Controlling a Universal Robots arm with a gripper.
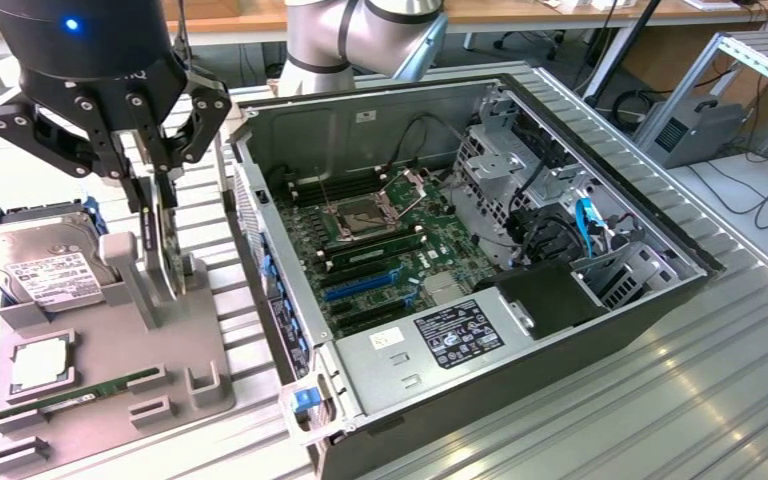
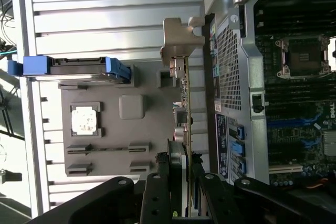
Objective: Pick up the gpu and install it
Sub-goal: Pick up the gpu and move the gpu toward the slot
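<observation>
The gpu is a thin dark card standing on edge in a slot of the grey fixture tray, to the exterior view's left of the open computer case. My gripper hangs straight above it, with a finger pressed on each face of the card's upper part. In the wrist view the gpu shows edge-on, its beige metal bracket at the far end, and my gripper is shut on it. Blue expansion slots lie on the motherboard inside the case.
The fixture tray also carries a hard drive in a blue frame, a CPU chip and a green RAM stick. The case's side wall stands close beside the card. The power supply fills the case's near corner.
</observation>
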